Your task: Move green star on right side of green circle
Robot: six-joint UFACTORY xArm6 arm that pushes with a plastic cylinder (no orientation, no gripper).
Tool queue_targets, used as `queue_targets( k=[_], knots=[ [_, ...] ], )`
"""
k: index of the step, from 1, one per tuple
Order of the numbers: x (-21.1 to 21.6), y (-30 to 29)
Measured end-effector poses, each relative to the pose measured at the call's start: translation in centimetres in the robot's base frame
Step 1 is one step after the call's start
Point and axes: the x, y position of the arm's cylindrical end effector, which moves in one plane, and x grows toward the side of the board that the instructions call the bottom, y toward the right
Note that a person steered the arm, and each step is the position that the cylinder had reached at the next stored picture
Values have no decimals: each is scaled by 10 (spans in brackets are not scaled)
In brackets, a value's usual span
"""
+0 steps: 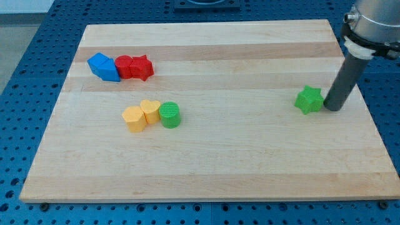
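The green star (309, 100) lies on the wooden board (250, 162) at the view's right. My tip (332, 109) stands just to the right of the star, touching or almost touching it. The green circle (169, 115) lies left of the middle, far to the left of the star.
A yellow heart (150, 111) touches the green circle's left side, with a yellow hexagon (134, 119) further left. At the view's upper left two blue blocks (104, 67), a red round block (125, 66) and a red star (142, 67) stand in a row.
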Motion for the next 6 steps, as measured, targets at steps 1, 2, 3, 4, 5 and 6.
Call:
queue_targets(
  k=[1,2,3,4,5,6],
  knots=[
    [0,-42],
    [0,-68],
    [-10,-47],
    [-27,-38],
    [-19,-69],
    [1,-127]
  ],
)
